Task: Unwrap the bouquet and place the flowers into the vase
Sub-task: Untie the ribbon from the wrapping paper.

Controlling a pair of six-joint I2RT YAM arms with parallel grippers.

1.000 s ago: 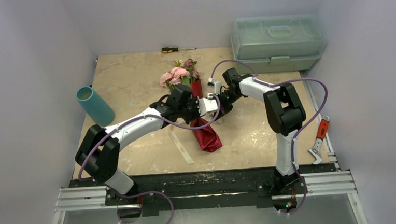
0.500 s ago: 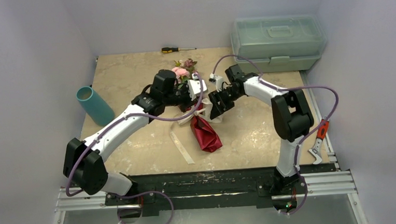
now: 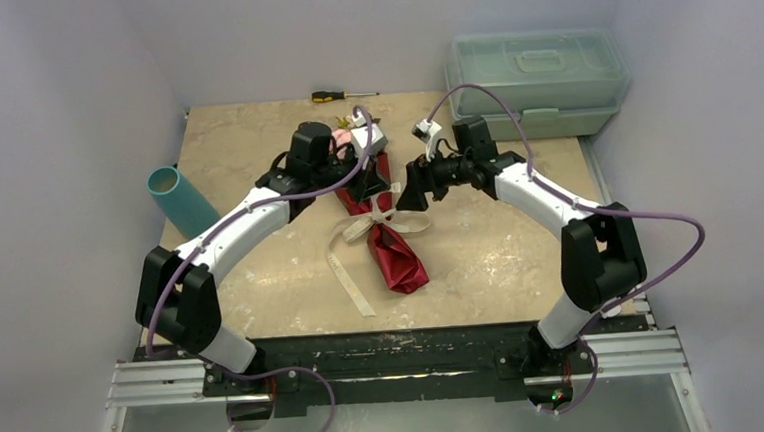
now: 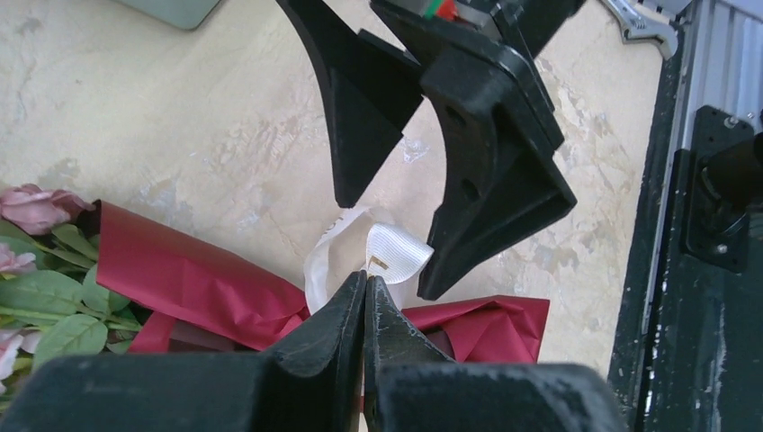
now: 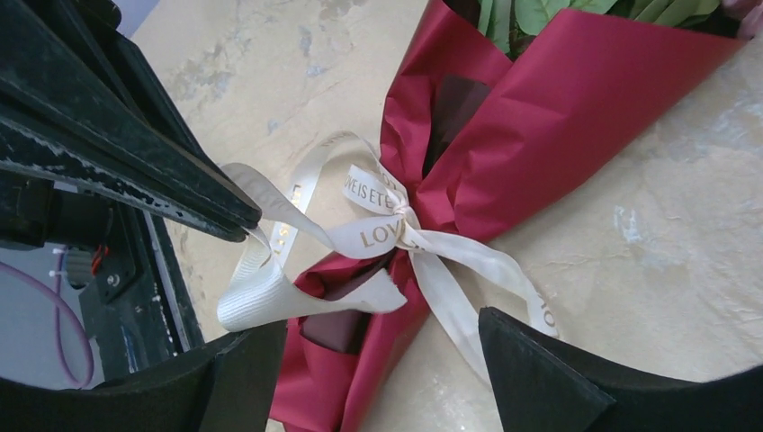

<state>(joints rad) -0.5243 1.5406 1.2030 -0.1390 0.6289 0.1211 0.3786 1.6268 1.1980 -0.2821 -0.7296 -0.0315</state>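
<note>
From above, the bouquet (image 3: 392,245) is seen lying on the table (image 3: 243,144) between the two arms. Its pointed end is turned toward the near edge and its flowers (image 3: 342,144) toward the far side, where they are largely hidden behind the left wrist. Only this view takes in the vase (image 3: 183,202), at the table's left edge and well apart from the bouquet. A pale green toolbox (image 3: 536,81) at the far right corner is also shown, and a screwdriver (image 3: 343,95) by the far edge is shown only here.

Neither grip can be judged from above, so the wrist views are needed. In the left wrist view the left end effector (image 4: 364,281) is seen fully closed, with a fold of the cream ribbon (image 4: 396,252) emerging right at its tips. How much ribbon lies between the fingers is hidden.

The right wrist view shows a ribbon tail drawn up to that black fingertip, while the bow is knotted around the maroon paper (image 5: 576,108). The ribbon's gold lettering is only partly legible. The right end effector (image 5: 384,317) is spread wide over the knot, and nothing is held in it. In both wrist views the flower heads are cut off at the frame's edge.
</note>
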